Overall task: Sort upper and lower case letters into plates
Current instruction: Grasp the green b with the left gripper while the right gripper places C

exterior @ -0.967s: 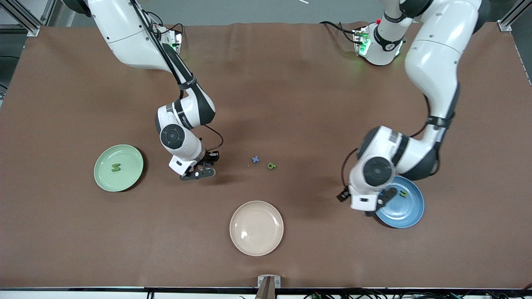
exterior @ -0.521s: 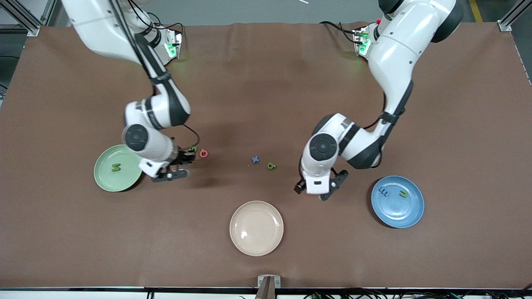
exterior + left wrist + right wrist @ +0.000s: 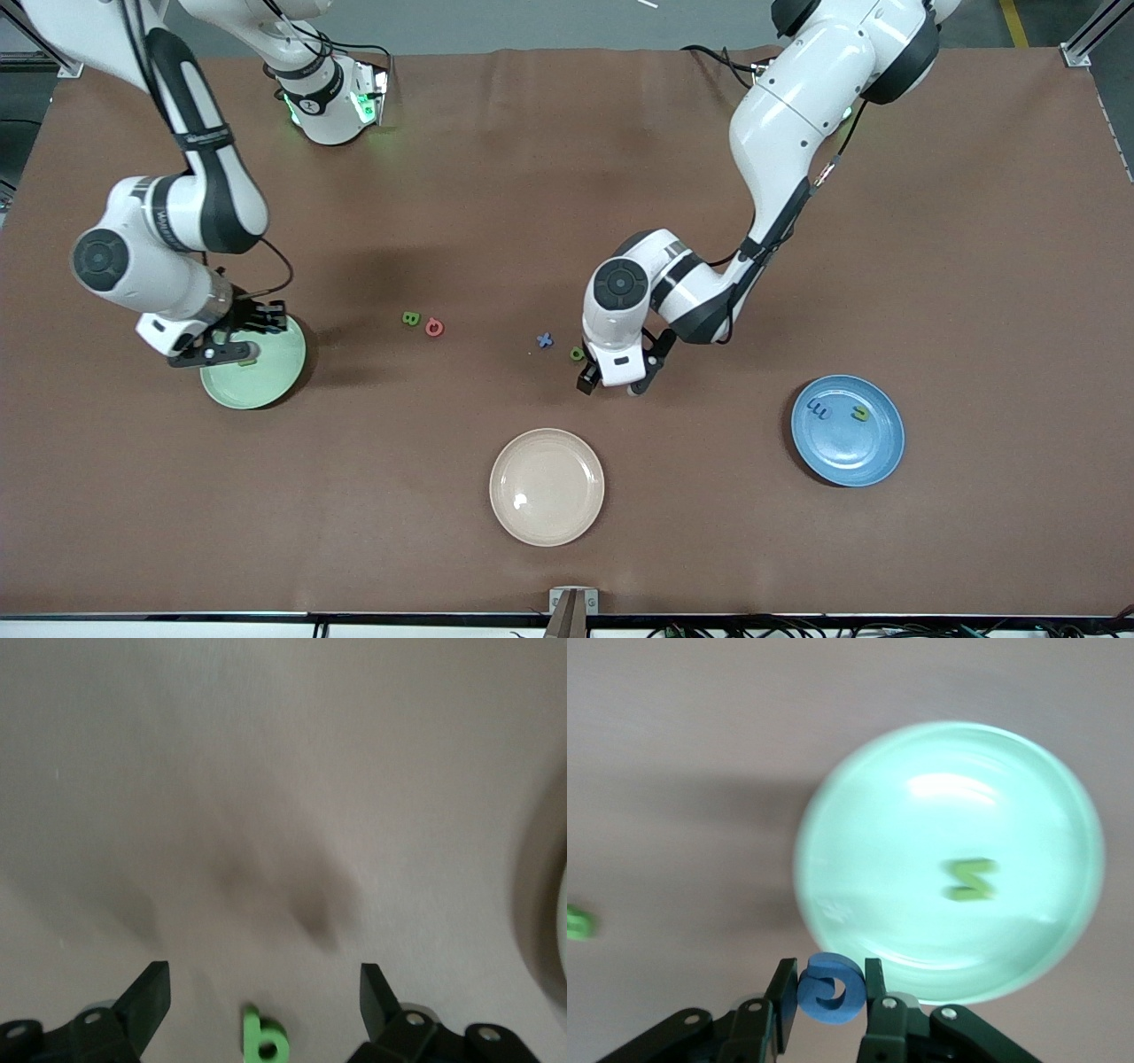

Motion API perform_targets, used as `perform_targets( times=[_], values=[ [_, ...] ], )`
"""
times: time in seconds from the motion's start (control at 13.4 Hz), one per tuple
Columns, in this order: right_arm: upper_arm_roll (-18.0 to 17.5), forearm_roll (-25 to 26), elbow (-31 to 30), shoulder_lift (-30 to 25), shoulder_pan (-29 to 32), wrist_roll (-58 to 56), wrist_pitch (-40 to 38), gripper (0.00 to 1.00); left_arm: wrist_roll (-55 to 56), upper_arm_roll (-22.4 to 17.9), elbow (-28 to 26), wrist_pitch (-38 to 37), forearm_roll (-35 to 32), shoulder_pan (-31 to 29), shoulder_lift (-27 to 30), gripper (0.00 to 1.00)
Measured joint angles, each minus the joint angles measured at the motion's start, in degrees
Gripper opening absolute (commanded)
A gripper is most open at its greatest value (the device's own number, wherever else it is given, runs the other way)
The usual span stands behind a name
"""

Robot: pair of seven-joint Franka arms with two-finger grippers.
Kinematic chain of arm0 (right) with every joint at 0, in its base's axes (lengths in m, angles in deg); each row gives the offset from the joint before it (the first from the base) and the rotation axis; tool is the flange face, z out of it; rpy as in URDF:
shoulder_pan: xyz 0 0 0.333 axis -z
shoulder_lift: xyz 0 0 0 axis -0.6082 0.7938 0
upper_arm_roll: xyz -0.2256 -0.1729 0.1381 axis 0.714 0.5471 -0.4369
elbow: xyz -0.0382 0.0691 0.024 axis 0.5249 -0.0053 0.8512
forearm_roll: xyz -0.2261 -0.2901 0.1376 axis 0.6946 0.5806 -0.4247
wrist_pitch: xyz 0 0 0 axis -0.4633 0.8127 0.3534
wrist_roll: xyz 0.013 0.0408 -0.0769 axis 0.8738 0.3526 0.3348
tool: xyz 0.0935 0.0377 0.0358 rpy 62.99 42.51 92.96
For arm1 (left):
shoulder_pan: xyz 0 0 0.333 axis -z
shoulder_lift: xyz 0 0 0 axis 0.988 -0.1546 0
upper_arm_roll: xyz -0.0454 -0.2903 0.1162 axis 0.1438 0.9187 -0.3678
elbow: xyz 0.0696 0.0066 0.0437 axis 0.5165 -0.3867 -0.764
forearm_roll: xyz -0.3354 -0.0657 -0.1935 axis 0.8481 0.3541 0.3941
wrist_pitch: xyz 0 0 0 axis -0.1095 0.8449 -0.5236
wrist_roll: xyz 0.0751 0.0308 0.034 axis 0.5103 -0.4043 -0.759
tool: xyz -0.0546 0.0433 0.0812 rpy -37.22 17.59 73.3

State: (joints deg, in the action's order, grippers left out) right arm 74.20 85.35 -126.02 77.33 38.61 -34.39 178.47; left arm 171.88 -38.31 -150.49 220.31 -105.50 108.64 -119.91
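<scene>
Foam-like letters look light and stiff. Right gripper (image 3: 826, 1010) pinches a blue letter (image 3: 829, 989) by its flat sides over the mint plate (image 3: 282, 372)'s rim; left gripper (image 3: 264, 997), spread wide, straddles a green letter (image 3: 263, 1041).

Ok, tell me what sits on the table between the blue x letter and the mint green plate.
In the front view, a green letter and a red letter, side by side; otherwise bare brown table.

A blue letter (image 3: 829, 989) sits pinched in the right claw (image 3: 829, 992) over the mint plate (image 3: 859, 859), which holds a green letter (image 3: 972, 880); another green letter (image 3: 264, 1038) lies under the open left claw (image 3: 264, 1001).
</scene>
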Motion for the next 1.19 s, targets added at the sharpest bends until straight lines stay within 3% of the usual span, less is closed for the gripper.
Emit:
perform_targets(
  times=[0.37, 0.89, 1.19],
  values=[
    [0.0, 0.4, -1.2, 2.2, 9.9, -7.1, 4.7, 0.22, 2.3, -0.4, 4.8, 0.0, 0.0, 2.4, -4.0, 0.78],
    [-1.5, 0.3, -2.1, 4.6, 7.0, -7.0, 8.8, 0.22, 2.3, -0.6, 5.8, 0.0, 0.0, 3.4, -5.3, 0.60],
    [-1.7, 0.3, -2.1, 7.0, 4.3, -6.4, 11.6, 0.22, 2.3, -0.6, 6.0, -0.6, 2.0, 3.8, -5.3, 0.10]
  ],
)
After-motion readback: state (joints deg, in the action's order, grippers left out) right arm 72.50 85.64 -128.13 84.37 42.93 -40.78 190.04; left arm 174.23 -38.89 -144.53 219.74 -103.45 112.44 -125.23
